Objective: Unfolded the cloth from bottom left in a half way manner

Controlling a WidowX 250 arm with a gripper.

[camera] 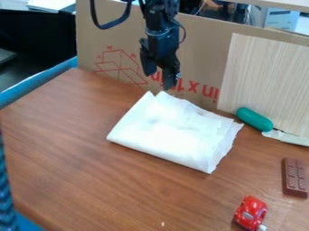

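Note:
A white cloth [172,131] lies folded on the brown wooden table, with its layered edges showing along the right side and two peaked corners at the top. Its fold runs along the lower left side. Above and just behind the cloth's top corners hangs the black gripper [159,81], pointing down in front of the cardboard. Its two fingers stand apart, so it is open, with nothing held between them and a small gap to the cloth.
Cardboard [202,49] and a pale wooden board [269,81] stand along the back. At the right lie a green rounded object [254,119] with a white piece beside it, and a brown chocolate bar [294,177]. A red toy car [250,212] sits near the front.

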